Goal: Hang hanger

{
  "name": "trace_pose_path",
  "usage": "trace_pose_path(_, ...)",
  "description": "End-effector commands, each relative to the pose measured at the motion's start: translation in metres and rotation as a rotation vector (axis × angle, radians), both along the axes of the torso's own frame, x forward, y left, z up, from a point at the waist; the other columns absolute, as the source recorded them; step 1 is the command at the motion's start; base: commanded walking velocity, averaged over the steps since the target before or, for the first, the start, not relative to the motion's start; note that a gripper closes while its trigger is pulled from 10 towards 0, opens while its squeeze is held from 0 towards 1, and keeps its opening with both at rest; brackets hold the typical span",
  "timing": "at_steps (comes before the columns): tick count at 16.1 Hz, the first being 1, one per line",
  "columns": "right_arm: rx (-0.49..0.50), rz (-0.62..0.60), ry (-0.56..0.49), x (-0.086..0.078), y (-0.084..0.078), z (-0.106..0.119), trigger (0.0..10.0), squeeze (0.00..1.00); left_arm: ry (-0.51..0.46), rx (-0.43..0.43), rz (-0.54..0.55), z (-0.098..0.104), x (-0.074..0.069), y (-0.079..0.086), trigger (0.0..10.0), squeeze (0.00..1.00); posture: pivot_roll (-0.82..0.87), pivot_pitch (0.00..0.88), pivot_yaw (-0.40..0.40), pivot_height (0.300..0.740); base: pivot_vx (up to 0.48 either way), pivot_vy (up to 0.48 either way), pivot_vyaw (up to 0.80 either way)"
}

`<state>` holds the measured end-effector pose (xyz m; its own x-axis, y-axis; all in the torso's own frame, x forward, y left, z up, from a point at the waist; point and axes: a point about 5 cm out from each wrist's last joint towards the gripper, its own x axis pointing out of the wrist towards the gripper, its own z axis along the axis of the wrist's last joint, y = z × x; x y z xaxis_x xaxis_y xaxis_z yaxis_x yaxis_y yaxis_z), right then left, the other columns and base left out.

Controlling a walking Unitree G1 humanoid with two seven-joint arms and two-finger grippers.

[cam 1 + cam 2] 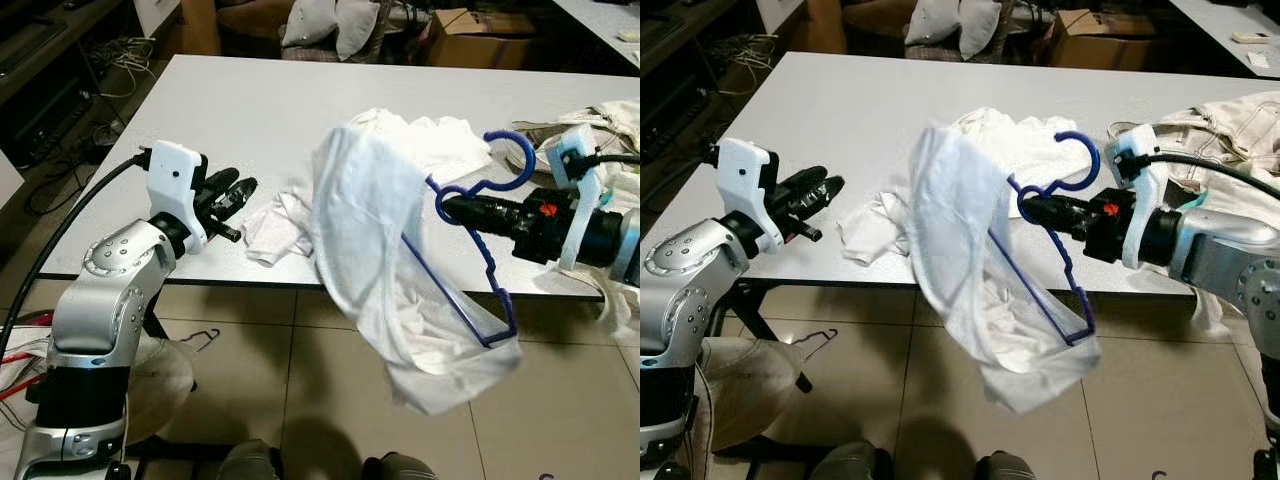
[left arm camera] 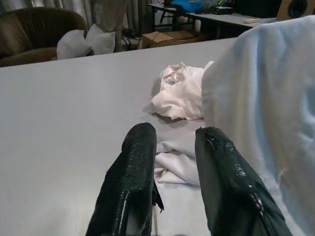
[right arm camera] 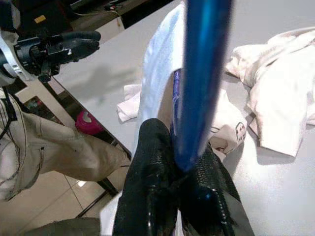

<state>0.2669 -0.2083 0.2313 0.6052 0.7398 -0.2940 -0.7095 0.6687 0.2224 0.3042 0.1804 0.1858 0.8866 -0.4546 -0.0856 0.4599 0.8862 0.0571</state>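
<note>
Right gripper jaws pinch blue hanger, white garment draped; left gripper jaws spread above tabletop.

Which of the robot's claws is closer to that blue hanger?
Right. The right gripper is clamped on the blue hanger just below its hook; the left gripper hovers over the table edge, left of the draped white garment.

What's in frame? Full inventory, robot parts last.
blue plastic hanger: 1, blue, held off the table's front edge
sheer white garment: 1, white, draped on the hanger
white clothes pile: 1, white, mid-table
beige garment: 1, beige, table's right
grey table: 1, grey
cardboard box: 1, brown, beyond the table
wire hanger: 1, floor under the table
left gripper: open, above the table's edge
right gripper: shut on the hanger
</note>
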Motion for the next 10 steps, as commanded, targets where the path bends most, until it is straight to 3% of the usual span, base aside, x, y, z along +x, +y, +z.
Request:
trace_pose_path(1, -0.012, -0.006, -0.02, -0.001, -0.002, 0.001, 10.0, 0.0, -0.005, 0.011, -0.001, -0.002, -0.002, -0.004, 10.0, 0.0, -0.08, 0.0, -0.018, 0.74, 0.0, 0.0, 0.0)
trace_pose_path(4, 0.027, -0.057, -0.055, 0.005, -0.002, -0.003, 10.0, 0.0, -0.027, 0.032, 0.029, -0.003, 0.0, -0.012, 10.0, 0.0, -0.08, 0.0, -0.016, 0.74, 0.0, 0.0, 0.0)
trace_pose_path(8, 0.13, -0.136, -0.267, 0.022, -0.011, 0.015, 10.0, 0.0, -0.164, -0.067, -0.017, 0.032, 0.011, -0.02, 10.0, 0.0, -0.08, 0.0, -0.011, 0.74, 0.0, 0.0, 0.0)
trace_pose_path(9, 0.198, -0.165, -0.314, 0.03, -0.018, 0.024, 10.0, 0.0, -0.183, -0.075, -0.112, 0.041, 0.013, -0.027, 10.0, 0.0, -0.08, 0.0, -0.007, 0.74, 0.0, 0.0, 0.0)
trace_pose_path(10, 0.207, -0.167, -0.326, 0.032, -0.02, 0.025, 10.0, 0.0, -0.185, -0.071, -0.136, 0.041, 0.013, -0.029, 10.0, 0.75, -0.08, 0.0, -0.01, 0.74, 0.0, 0.0, 0.0)
